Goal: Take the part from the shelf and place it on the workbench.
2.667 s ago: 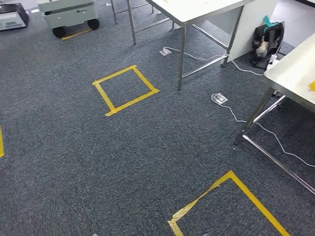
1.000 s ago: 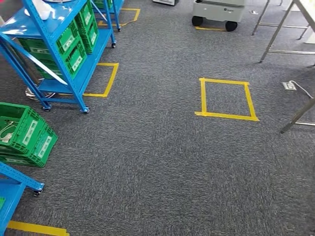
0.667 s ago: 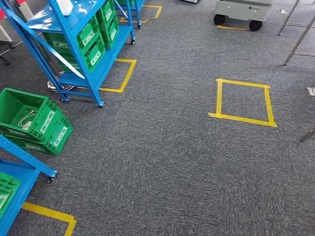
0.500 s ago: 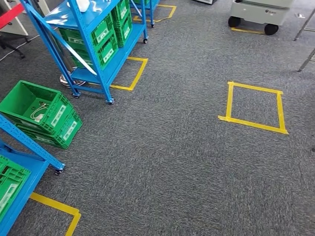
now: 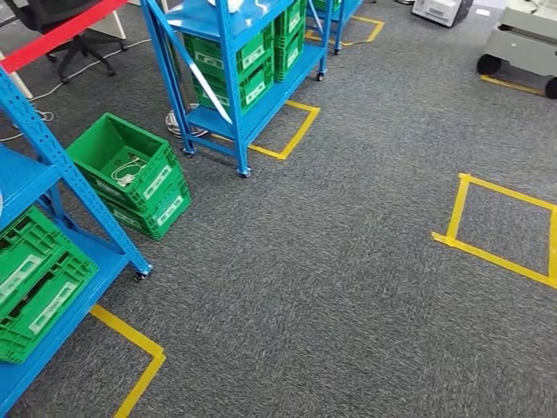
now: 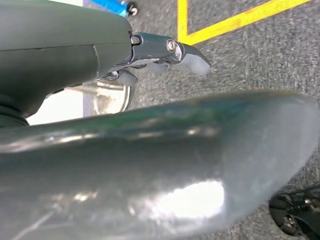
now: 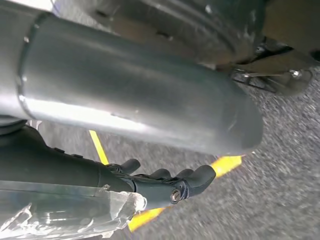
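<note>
Left hand: the left hand (image 6: 151,150) hung over the dark grey speckled carpet (image 5: 328,261), its dark fingers (image 6: 166,47) stretched out straight and apart from the thick grey thumb, with nothing between them.
Right hand: the right hand (image 7: 132,110) was also slack, its dark fingers (image 7: 181,185) straight and clear of the thumb, with carpet showing in the gap. A crinkled sheet of clear plastic (image 7: 75,215) lay against the outer side of the fingers, away from the thumb.
Part: a small white object (image 5: 224,3) lay on the top deck of the farther blue metal shelf (image 5: 226,70), cut off by the frame edge. I could not tell whether it was the part.
Shelves: the nearer blue metal shelf (image 5: 72,187) stood at the left, with green plastic crates (image 5: 33,287) on its bottom deck. More green bins (image 5: 252,65) sat in the farther shelf.
Floor: two stacked open green crates (image 5: 141,187) stood between the shelves, a white cable in the upper one. A yellow tape square (image 5: 459,209) marked the carpet to the right, well apart.
Background: a grey wheeled cart (image 5: 526,43) stood at the far right.
</note>
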